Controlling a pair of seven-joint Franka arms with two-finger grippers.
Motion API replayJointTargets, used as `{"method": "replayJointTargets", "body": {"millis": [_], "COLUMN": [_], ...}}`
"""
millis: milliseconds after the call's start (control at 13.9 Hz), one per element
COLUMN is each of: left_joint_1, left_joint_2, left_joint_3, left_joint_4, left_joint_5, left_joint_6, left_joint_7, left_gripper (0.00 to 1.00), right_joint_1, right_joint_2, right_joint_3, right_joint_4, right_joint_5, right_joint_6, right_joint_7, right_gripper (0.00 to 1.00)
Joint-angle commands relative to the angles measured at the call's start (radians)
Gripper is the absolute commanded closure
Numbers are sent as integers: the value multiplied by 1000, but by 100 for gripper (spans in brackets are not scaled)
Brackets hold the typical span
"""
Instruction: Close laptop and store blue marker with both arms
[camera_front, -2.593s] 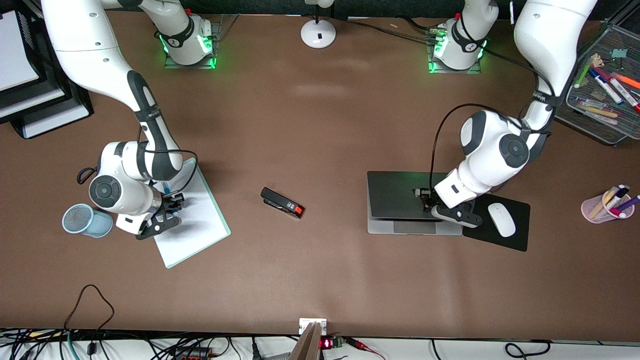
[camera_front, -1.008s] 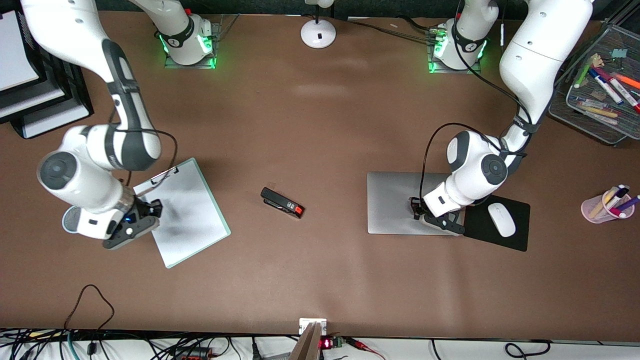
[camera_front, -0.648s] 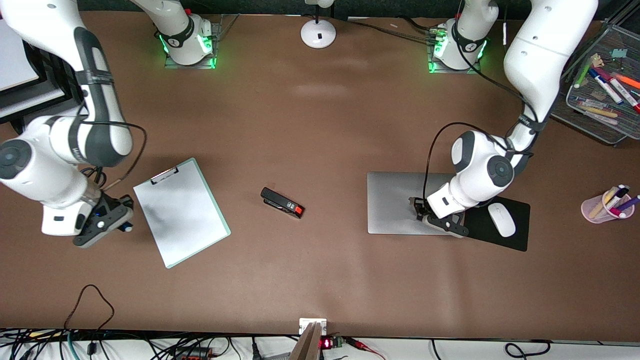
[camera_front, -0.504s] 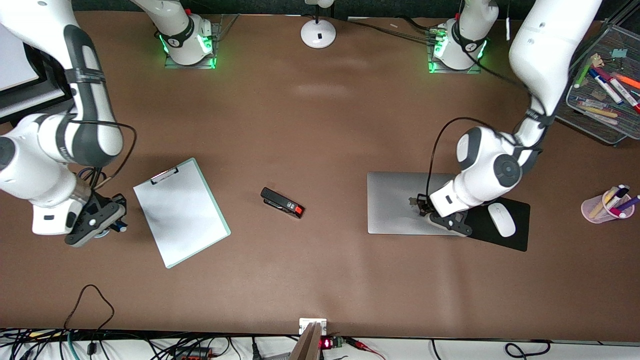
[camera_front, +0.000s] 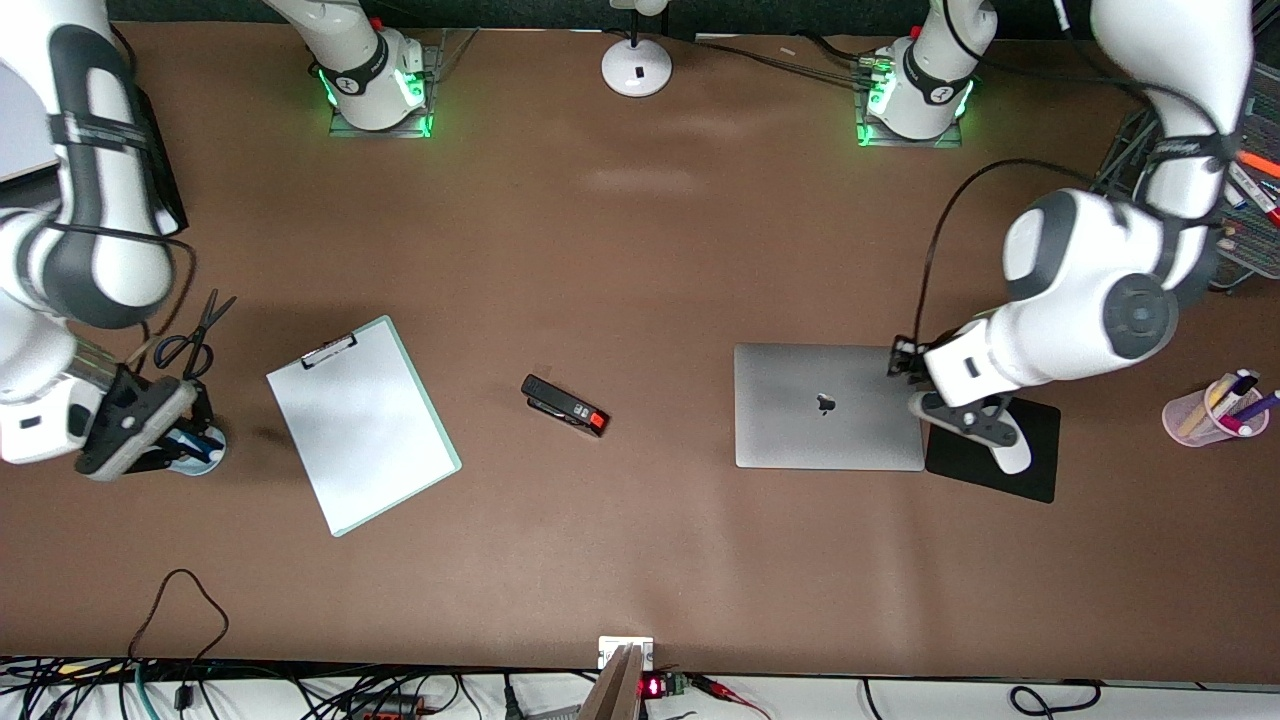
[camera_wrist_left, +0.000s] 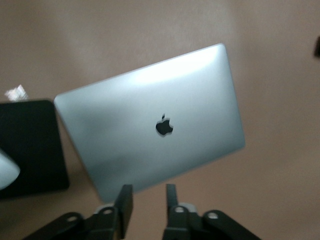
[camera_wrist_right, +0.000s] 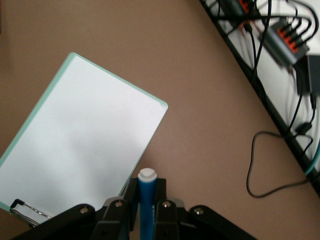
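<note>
- Front view: my right arm reaches down along its own end of the bench, elbow high, with its right claw (camera_front: 150, 440) over the pale blue cup (camera_front: 195, 447). The cup sits beside the scissors (camera_front: 195, 328) and the clipboard (camera_front: 362, 423). I can make out something blue at the claw, but not its grip from here.
- Front view: my left arm bends over from its base, wrist turned down, left claw (camera_front: 968, 420) over the black mat (camera_front: 1035, 470) and the mouse (camera_front: 1010, 458), just beside the edge of the laptop (camera_front: 828, 407). The laptop lies shut and flat, dark apple logo showing on the lid. A stapler (camera_front: 564, 404) lies between the clipboard and the laptop.
- Left wrist view: the left claw (camera_wrist_left: 147, 200) hangs clear above the bench, fingers (camera_wrist_left: 124, 202) a narrow gap apart with nothing between them. The laptop (camera_wrist_left: 150, 122) is closed, apple logo the only mark I can read; the mat (camera_wrist_left: 30, 145) touches its edge.
- Right wrist view: the right claw (camera_wrist_right: 146, 200) is clamped on the marker (camera_wrist_right: 146, 202), which lies roughly level with its whitish end sticking out. Below it I see the clipboard (camera_wrist_right: 82, 135) and bare bench (camera_wrist_right: 200, 75). No lettering is legible on the marker.
</note>
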Motion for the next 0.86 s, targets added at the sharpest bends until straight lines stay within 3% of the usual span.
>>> {"method": "replayJointTargets", "body": {"millis": [0, 144, 360, 576, 792], "left_joint_1": [3, 3, 0, 1, -37], "left_joint_2": [2, -13, -69, -110, -203], "left_joint_3": [16, 18, 2, 16, 128], "left_joint_4": [105, 171, 200, 242, 191], "left_joint_5": [13, 100, 210, 217, 173], "left_joint_6": [-163, -271, -354, -426, -432], "left_joint_7": [-2, -2, -28, -31, -19], "left_gripper": [0, 0, 0, 0, 0], "right_joint_1": [-44, -75, -125, -181, -231], "right_joint_2": [-9, -9, -2, 9, 43], "right_joint_3": [8, 8, 7, 7, 7], "right_joint_4": [26, 36, 57, 60, 102], "right_joint_5": [100, 128, 249, 326, 396], "right_joint_6": [-62, -110, -206, -256, -304], "right_joint_7": [-161, -250, -399, -519, -614], "right_gripper": [100, 100, 100, 100, 100]}}
